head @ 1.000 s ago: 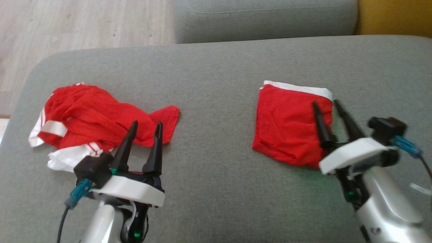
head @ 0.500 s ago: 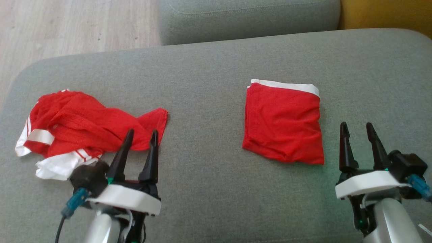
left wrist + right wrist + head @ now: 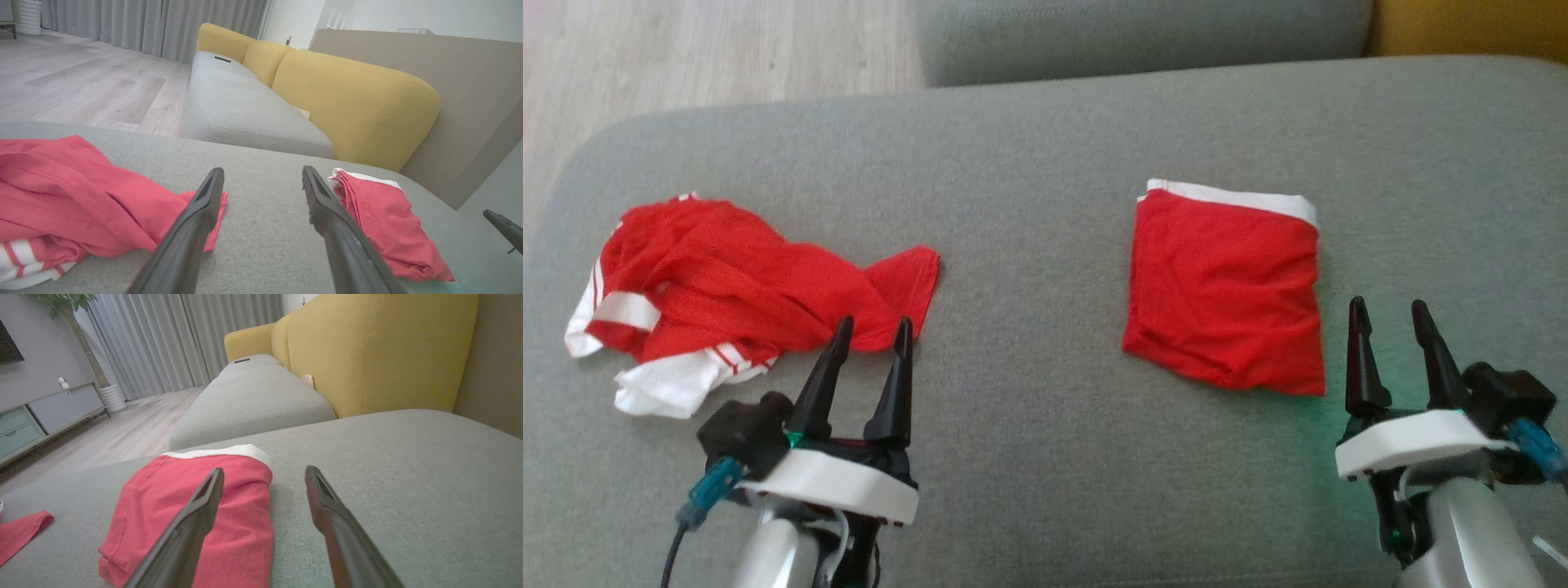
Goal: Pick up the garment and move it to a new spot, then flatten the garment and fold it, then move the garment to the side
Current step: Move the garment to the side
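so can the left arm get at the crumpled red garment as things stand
Probably yes: the left end effector is open, fingertips at the near edge of the crumpled garment, and nothing lies between them on the grey cushion.

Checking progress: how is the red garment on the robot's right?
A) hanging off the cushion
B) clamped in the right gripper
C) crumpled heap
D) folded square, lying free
D: the folded garment lies flat as a square, and the open right gripper beside it holds nothing.
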You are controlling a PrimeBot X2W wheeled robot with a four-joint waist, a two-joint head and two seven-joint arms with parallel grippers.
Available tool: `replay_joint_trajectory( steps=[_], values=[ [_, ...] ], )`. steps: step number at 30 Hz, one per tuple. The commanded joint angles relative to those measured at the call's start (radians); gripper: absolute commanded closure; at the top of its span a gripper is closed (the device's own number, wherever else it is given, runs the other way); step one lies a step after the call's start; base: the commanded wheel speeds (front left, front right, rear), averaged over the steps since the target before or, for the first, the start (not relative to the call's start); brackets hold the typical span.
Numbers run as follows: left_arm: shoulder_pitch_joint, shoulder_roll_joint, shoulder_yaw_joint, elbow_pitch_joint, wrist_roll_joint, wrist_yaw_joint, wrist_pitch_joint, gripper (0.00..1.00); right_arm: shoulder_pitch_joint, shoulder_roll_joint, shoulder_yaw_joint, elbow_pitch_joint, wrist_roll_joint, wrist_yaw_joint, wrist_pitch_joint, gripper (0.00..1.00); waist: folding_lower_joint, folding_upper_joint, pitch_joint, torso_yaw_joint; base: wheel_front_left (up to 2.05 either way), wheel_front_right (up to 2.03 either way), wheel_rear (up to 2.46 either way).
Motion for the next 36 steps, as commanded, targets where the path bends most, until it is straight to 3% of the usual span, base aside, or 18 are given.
replay_joint_trajectory(
  steps=[1, 13, 22, 23, 24, 25, 30, 36],
  values=[
    [-0.056, 0.007, 0.022, -0.038, 0.006, -0.003, -0.006, 0.0, -0.057, -0.003, 0.017, -0.01, 0.001, -0.001, 0.006, 0.0, 0.0, -0.0001, 0.023, 0.012, 0.0, 0.0, 0.0],
    [-0.129, 0.007, -0.035, -0.032, -0.01, -0.011, -0.006, 0.0, -0.277, -0.003, -0.019, 0.289, 0.096, -0.001, 0.132, 0.0, 0.0, -0.0001, 0.154, 0.1, 0.0, 0.0, 0.0],
    [-0.148, 0.007, -0.037, -0.028, -0.011, -0.012, -0.006, 0.0, -0.373, -0.003, -0.033, 0.432, 0.06, -0.001, 0.187, 0.0, 0.0, -0.0001, 0.182, 0.12, 0.0, 0.0, 0.0],
    [-0.148, 0.007, -0.035, -0.027, -0.01, -0.012, -0.006, 0.0, -0.38, -0.003, -0.023, 0.439, 0.044, -0.001, 0.184, 0.12, 0.0, -0.0001, 0.182, 0.119, 0.0, 0.0, 0.0],
    [-0.148, 0.007, -0.032, -0.026, -0.009, -0.011, -0.006, 0.0, -0.386, -0.005, -0.013, 0.443, 0.027, -0.001, 0.176, 0.66, 0.0, -0.0001, 0.182, 0.116, 0.0, 0.0, 0.0],
    [-0.147, 0.007, -0.03, -0.024, -0.008, -0.011, -0.006, 0.0, -0.39, -0.008, -0.002, 0.445, 0.01, -0.001, 0.165, 1.0, 0.0, -0.0001, 0.18, 0.111, 0.0, 0.0, 0.0],
    [-0.141, 0.007, -0.028, -0.016, -0.007, -0.011, -0.006, 0.0, -0.403, -0.046, 0.058, 0.432, -0.068, -0.001, 0.115, 1.0, 0.0, -0.0001, 0.161, 0.076, 0.0, 0.0, 0.0],
    [-0.14, 0.007, -0.026, -0.02, -0.007, -0.01, -0.006, 0.0, -0.42, -0.144, 0.149, 0.378, -0.117, -0.001, 0.13, 1.0, 0.0, -0.0001, 0.145, 0.03, 0.0, 0.0, 0.0]
  ],
)
